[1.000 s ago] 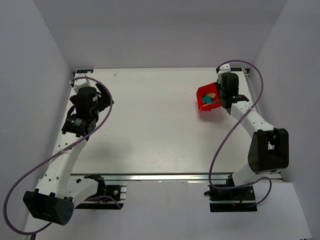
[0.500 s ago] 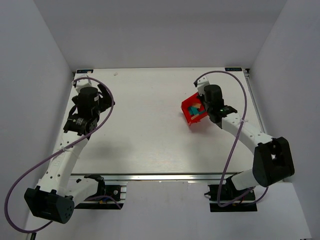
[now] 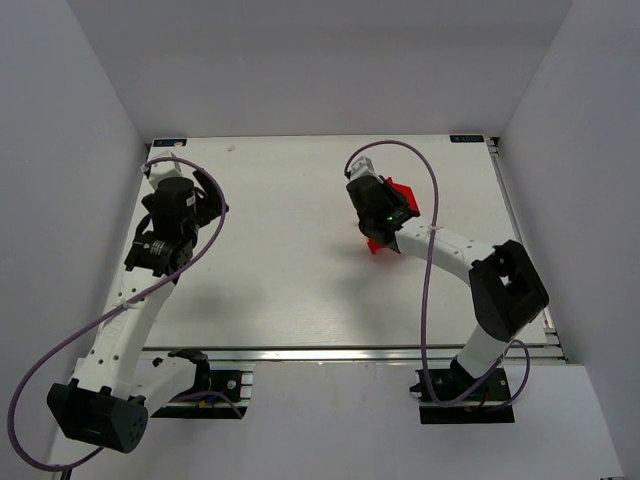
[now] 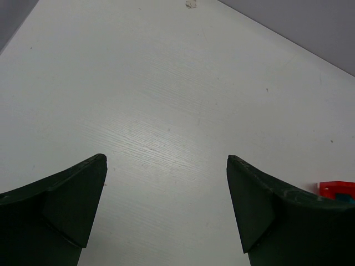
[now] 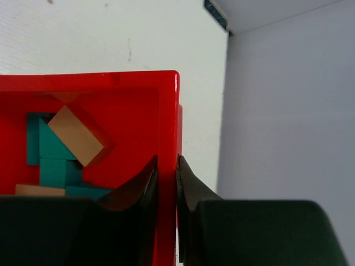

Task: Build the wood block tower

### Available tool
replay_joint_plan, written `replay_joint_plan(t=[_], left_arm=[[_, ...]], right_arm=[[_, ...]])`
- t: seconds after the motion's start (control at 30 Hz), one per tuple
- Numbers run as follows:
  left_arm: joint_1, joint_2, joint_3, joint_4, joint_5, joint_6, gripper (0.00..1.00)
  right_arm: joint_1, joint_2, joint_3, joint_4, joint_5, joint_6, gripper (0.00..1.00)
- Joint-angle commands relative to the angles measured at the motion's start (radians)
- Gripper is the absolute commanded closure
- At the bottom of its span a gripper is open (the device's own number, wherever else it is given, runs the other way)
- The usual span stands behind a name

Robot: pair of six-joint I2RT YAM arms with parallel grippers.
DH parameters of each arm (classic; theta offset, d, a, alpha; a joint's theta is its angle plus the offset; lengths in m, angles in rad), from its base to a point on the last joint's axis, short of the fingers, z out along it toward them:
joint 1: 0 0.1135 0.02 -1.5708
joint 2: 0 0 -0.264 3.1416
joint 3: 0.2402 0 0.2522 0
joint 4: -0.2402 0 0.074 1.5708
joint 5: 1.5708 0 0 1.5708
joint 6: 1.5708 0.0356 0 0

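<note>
Lying jumbled inside the red bin [image 5: 166, 100], the wood blocks [image 5: 55, 172] formed no tower: teal pieces [image 5: 36, 138] lay under a tilted tan block [image 5: 75, 136], and a second tan piece [image 5: 33, 190] was cut off by the right gripper [image 5: 166, 166], whose claw pinched the bin's side wall, one finger inside and one outside. From above, that arm hid most of the bin, leaving only two patches of red showing. Well left of the bin, the left gripper [image 4: 166, 183] hung with fingers spread wide over the table [image 4: 166, 83], and a small dark label [image 5: 216, 14] beyond the bin was too blurred to read.
</note>
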Motion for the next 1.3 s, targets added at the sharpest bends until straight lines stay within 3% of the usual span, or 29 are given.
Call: replay_joint_plan(t=[0.0,0.1,0.17,0.2,0.23,0.3,0.37,0.4,0.47,0.5,0.63,0.87,1.1,1.27], left_arm=[[-0.005,-0.035,-0.008,-0.005,-0.010,-0.005,0.02],[-0.005,-0.040,-0.008,-0.006,-0.013,-0.005,0.02],[-0.006,-0.043,-0.010,-0.006,-0.015,-0.005,0.02],[-0.006,-0.043,-0.011,-0.005,-0.015,-0.005,0.02],[-0.008,-0.043,-0.013,-0.006,-0.015,-0.005,0.02],[-0.006,-0.043,-0.011,-0.009,-0.013,-0.005,0.02],[-0.006,-0.042,-0.008,-0.012,-0.015,-0.004,0.02],[-0.006,-0.042,-0.007,-0.014,-0.016,-0.003,0.02],[-0.008,-0.045,-0.005,-0.017,-0.017,-0.003,0.02],[-0.008,-0.046,-0.005,-0.020,-0.018,-0.002,0.02],[-0.009,-0.052,-0.001,-0.018,-0.020,-0.002,0.02],[-0.008,-0.057,-0.016,-0.003,-0.006,-0.002,0.02],[-0.009,-0.054,-0.025,0.008,0.011,0.000,0.02],[-0.009,-0.045,-0.024,0.005,0.014,0.001,0.02]], right_arm=[[0.052,0.006,0.070,0.077,0.176,-0.111,1.00],[0.081,0.031,0.079,0.222,0.271,-0.248,1.00],[0.095,0.040,0.046,0.371,0.318,-0.483,1.00],[0.110,0.043,0.024,0.569,0.322,-0.580,1.00],[0.119,0.050,-0.011,0.667,0.332,-0.771,1.00],[0.144,0.099,-0.031,0.937,0.349,-0.954,1.00],[0.158,0.177,-0.059,1.185,0.349,-1.285,1.00],[0.167,0.210,-0.062,1.432,0.343,-1.404,1.00],[0.177,0.298,-0.069,1.635,0.305,-1.711,1.00],[0.184,0.299,-0.082,1.642,0.293,-1.715,1.00],[0.207,0.284,-0.086,1.316,0.300,-1.496,1.00],[0.254,0.319,-0.083,1.141,0.309,-1.362,1.00],[0.268,0.359,-0.057,1.143,0.328,-1.342,1.00],[0.254,0.353,-0.017,1.241,0.349,-1.383,1.00]])
